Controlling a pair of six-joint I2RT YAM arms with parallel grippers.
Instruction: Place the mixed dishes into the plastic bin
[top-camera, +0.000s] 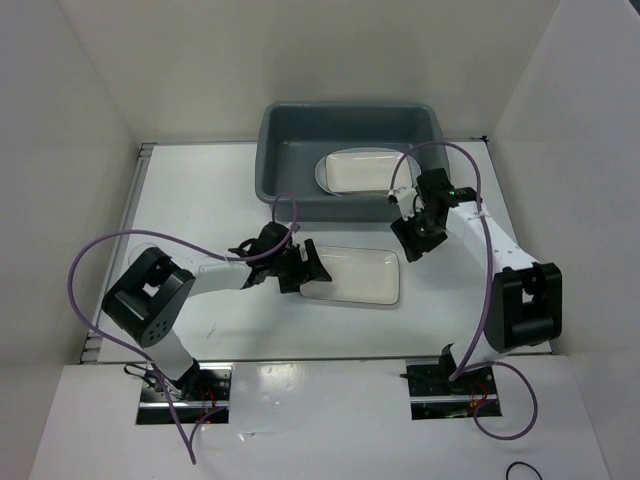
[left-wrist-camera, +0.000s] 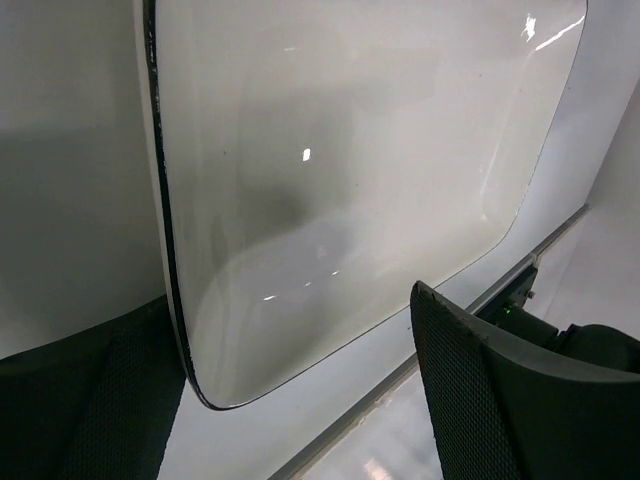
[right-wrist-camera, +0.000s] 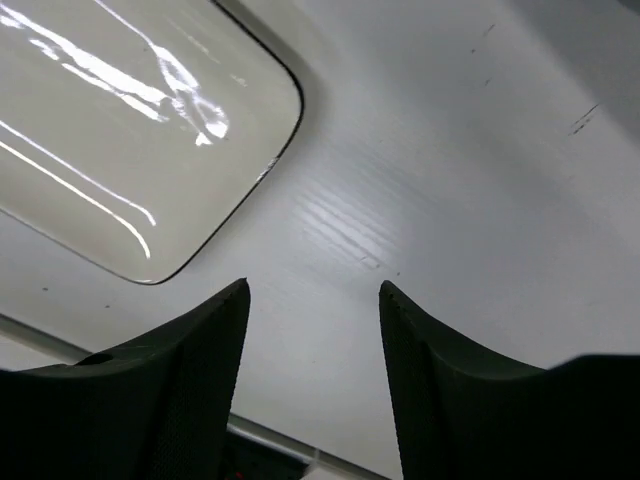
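The left gripper (top-camera: 306, 268), wide open and empty, flanked the left end of a plate (top-camera: 355, 275) lying lengthwise left to right on the surface (top-camera: 200, 200). The right gripper (right-wrist-camera: 312, 330) was parted and empty, beside the bin with a second plate (right-wrist-camera: 120, 130) in it.

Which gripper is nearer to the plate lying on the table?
Left. The left gripper is at the left end of the plate; the right gripper hangs at the near rim of the bin, beyond the plate's far right corner.
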